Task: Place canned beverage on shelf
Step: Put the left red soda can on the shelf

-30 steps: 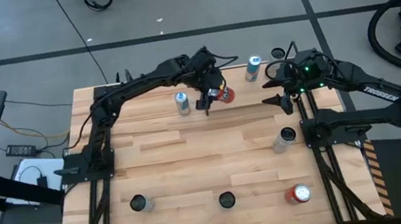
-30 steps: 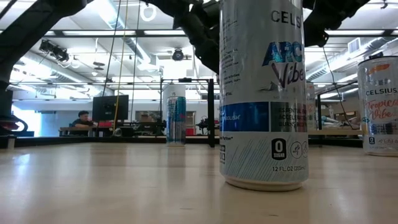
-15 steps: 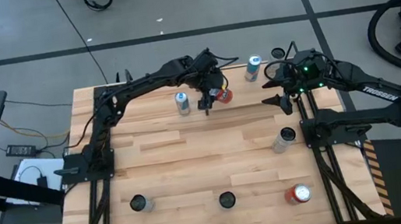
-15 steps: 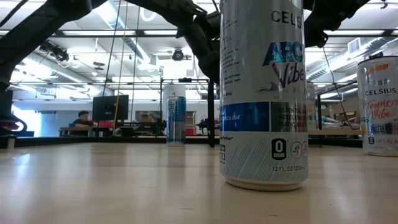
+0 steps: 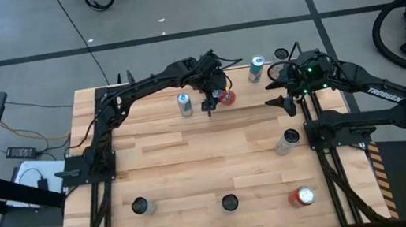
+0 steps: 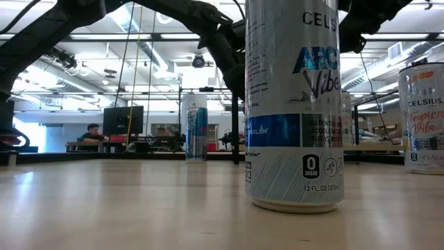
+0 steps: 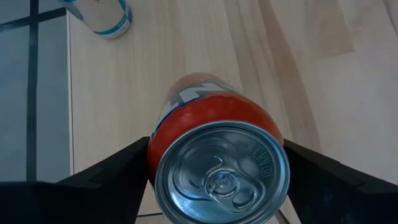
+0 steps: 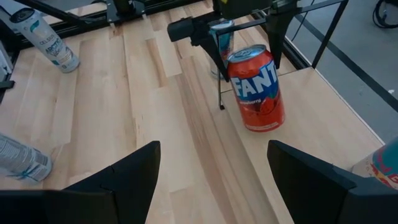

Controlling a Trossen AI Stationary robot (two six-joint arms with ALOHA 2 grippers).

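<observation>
Planked tabletop [image 5: 195, 170] fills the high view, several cans scattered near both edges; left gripper [image 5: 211, 100] is out at the far side with the orange can [image 5: 228, 96] right at it, a blue-and-white can [image 5: 184, 104] just beside the arm on the other side, right gripper [image 5: 281, 102] waits near, off to the right, nothing in it. Low view: a tall Celsius can [image 6: 295, 104] stands right in front of the lens and hides the orange one, dark arm links cross overhead, no help here for the grip. Left wrist view: the orange can sits upright inside this claw, lid facing the lens, standing on the shelf [image 7: 106, 87], the pale smooth panel, not far from its rodded edge; whether the claw is clamped on it or already slack I cannot tell, no clear gap on either side. Right wrist view: right claw spread wide and empty, looking across at the orange can upright on the pale wood, the left claw over its top. Judgement: placing looks about done, release and retreat is what is left. Risks: lifting away before the claw is fully clear could drag or tip the can; a sideways pull-out could sweep the arm into the blue-and-white can; a nudge toward the rods could push the orange can off the panel edge; the right arm moving in now could clip it
</observation>
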